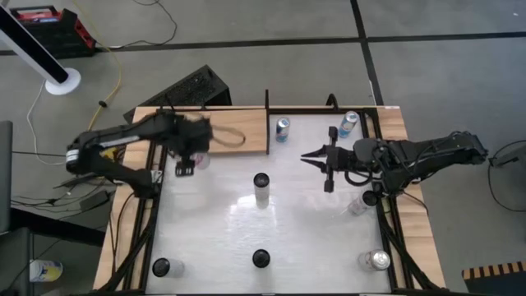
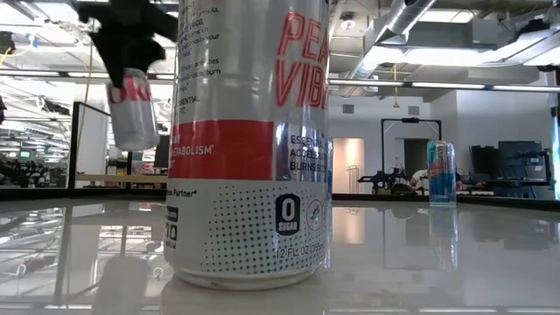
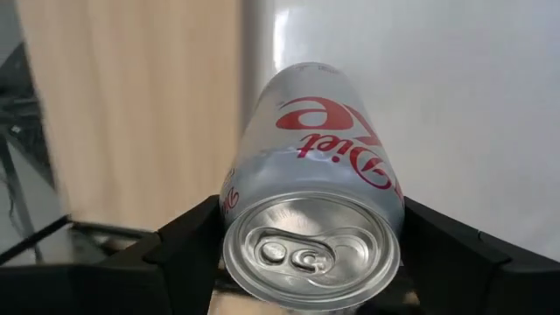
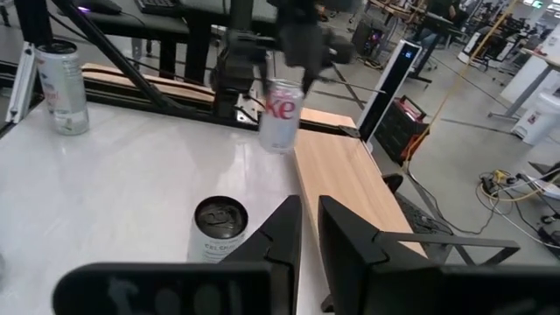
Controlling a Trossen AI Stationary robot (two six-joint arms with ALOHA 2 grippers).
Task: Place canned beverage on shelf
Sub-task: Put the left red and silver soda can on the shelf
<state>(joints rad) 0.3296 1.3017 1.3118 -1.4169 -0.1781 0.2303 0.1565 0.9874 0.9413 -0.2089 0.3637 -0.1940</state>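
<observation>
A silver Diet Coke can (image 3: pixel 315 175) hangs in the air with my left gripper (image 1: pixel 189 163) shut on it, at the table's far left. It is over the white tabletop, just off the near edge of the shelf (image 1: pixel 238 127), a light-wood board lying along the far edge. The low view shows the can (image 2: pixel 133 109) well above the table. My right gripper (image 1: pixel 316 156) waits shut and roughly level above the table's right half, pointing left; nothing is between its fingers (image 4: pixel 284 236). My left gripper pinches the can's side wall just below its top rim (image 3: pixel 234 229) between its two fingers, one on each side. The fingers (image 3: pixel 188 241) come from above, pointing steeply down along the can. The can hangs below them, slightly tilted, lifted clear of the table.
Several other cans stand on the table: a blue one (image 1: pixel 282 129) by the shelf's right end, one at the far right (image 1: pixel 349 123), a tall one mid-table (image 1: pixel 261 187), and several along the near edge, such as (image 1: pixel 260 259). A dark upright post (image 1: pixel 267 123) ends the shelf.
</observation>
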